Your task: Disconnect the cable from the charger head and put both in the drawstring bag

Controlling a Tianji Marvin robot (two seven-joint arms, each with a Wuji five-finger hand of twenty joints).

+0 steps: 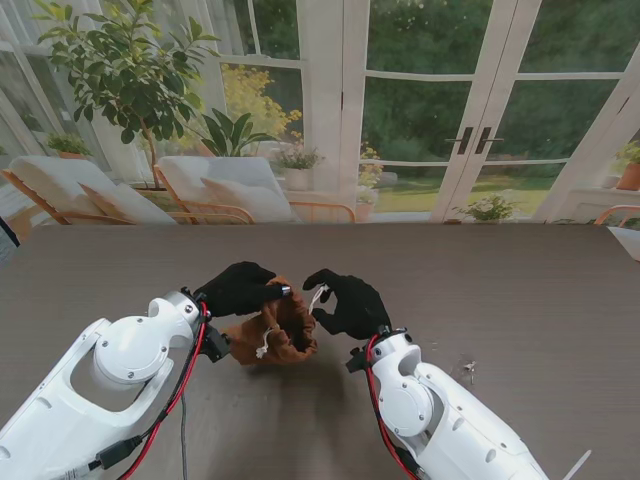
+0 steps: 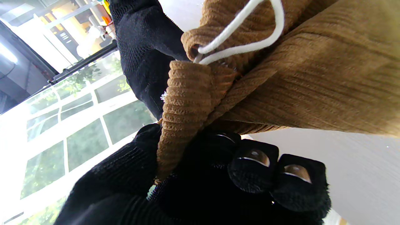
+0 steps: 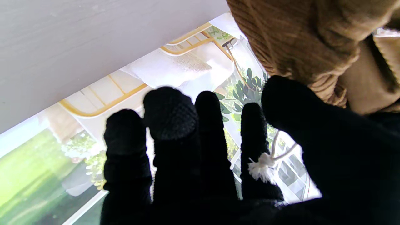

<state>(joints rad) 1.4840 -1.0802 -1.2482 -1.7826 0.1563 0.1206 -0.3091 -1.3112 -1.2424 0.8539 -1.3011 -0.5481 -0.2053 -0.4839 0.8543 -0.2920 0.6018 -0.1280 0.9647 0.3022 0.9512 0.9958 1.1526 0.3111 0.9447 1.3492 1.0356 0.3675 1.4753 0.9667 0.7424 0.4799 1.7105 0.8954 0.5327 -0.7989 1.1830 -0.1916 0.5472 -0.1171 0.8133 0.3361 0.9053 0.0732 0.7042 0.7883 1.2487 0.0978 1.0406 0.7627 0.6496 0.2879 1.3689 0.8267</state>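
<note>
Indoor lighting, the windows point(image 1: 420, 110) only a printed backdrop; stand view evenly lit and sharp. Wrist views overexposed at the backdrop, near fingers point(image 3: 170, 112) blurred.

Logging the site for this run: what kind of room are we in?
Probably a lab or workshop with a printed sunroom backdrop: glazed French doors onto a garden, cushioned lounge chairs, a potted tree beyond the table.

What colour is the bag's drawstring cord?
White, against the brown ribbed bag. The cord shows best in the left wrist view.
</note>
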